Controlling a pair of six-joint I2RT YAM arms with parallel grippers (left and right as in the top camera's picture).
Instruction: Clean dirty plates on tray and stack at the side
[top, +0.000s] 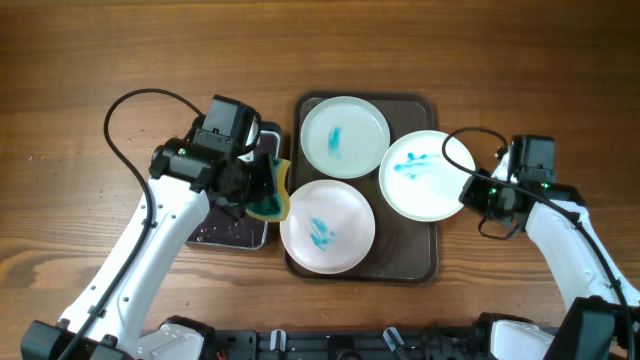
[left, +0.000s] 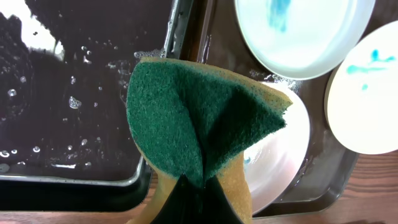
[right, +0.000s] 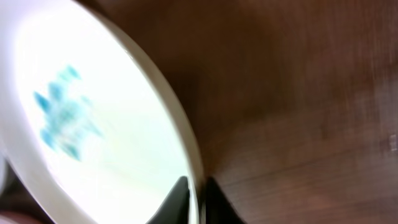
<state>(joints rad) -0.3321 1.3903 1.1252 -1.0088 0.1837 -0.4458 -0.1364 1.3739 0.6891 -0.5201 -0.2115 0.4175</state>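
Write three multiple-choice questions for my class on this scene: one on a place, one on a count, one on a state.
1. Where is the sponge?
A. in the left gripper
B. on the floor
C. in a cup

2. How many plates show blue smears?
A. one
B. two
C. three

3. How is the right gripper?
A. slightly open
B. shut on the right plate, at its rim
C. shut on a cloth

Key: 1 A, the left wrist view shows the sponge folded in that gripper. 2 C, the overhead view shows a smear in each. 3 A, the right wrist view shows the fingers slightly apart at the rim.
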